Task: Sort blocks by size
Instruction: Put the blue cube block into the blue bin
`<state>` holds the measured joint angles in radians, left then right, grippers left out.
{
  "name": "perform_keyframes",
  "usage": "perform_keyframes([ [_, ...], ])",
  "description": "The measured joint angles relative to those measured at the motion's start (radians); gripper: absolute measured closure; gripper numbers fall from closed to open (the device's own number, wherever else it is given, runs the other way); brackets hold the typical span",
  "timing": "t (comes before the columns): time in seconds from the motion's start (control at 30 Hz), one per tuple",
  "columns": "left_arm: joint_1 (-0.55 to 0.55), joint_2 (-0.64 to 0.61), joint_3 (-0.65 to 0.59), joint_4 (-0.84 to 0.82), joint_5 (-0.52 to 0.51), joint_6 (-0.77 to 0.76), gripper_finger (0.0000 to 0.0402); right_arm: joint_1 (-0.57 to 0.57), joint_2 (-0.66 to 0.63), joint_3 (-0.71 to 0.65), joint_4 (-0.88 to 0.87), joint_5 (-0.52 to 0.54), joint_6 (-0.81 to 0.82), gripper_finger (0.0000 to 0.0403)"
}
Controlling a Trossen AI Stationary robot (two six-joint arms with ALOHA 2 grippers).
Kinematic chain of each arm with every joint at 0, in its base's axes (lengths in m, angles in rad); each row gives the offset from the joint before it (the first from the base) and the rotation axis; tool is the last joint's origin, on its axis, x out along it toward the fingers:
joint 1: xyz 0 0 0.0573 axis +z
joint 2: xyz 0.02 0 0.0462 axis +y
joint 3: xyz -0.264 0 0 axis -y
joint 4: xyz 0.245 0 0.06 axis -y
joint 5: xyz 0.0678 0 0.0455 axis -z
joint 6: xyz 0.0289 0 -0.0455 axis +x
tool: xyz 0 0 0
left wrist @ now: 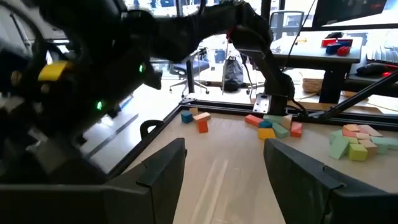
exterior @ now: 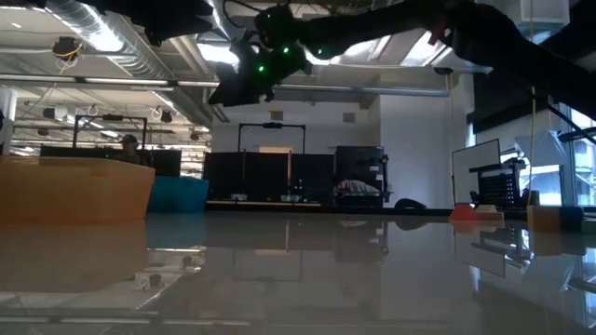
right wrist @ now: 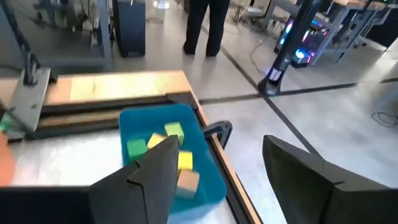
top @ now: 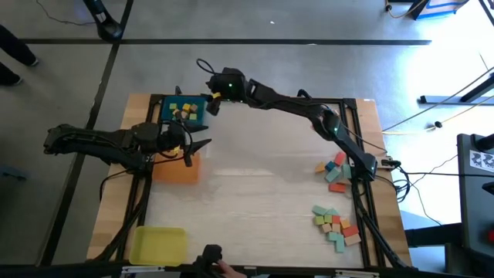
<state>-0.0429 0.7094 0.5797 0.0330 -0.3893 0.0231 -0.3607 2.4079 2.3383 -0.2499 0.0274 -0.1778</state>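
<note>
A few small wooden blocks (top: 184, 111) are lying in the flat blue tray (top: 165, 105); most (top: 336, 197) are being left unsorted at the counter's (top: 262, 201) right. Both the left gripper (top: 202, 144) and right gripper (top: 212, 104) are being held apart, empty.

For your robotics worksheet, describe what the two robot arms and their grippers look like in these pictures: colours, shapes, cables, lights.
Both arms are black, jointed and slim, with black cables looping along them. The right gripper has a small green light glowing on its wrist housing. The left gripper ends in two flat, dark, wedge-shaped fingers; the right one's look alike.
</note>
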Motion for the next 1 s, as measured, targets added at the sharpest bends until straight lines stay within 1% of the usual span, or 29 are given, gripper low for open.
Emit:
perform_keyframes([
  [0.5,-0.001,-0.001,0.000,-0.011,0.000,0.010,0.0196,-0.013,-0.151,0.000,-0.298,0.006,-0.010,0.0173],
  [0.67,0.000,-0.001,0.000,-0.024,0.000,0.009,0.0196,-0.012,-0.174,0.000,-0.359,0.001,-0.002,0.0173],
  [0.87,-0.003,-0.001,0.000,-0.045,0.000,0.003,0.0196,-0.013,-0.213,-0.001,-0.493,-0.001,-0.009,0.0173],
  [1.0,-0.003,-0.001,0.000,-0.049,0.000,0.003,0.0196,-0.013,-0.231,-0.001,-0.569,0.030,-0.013,0.0173],
])
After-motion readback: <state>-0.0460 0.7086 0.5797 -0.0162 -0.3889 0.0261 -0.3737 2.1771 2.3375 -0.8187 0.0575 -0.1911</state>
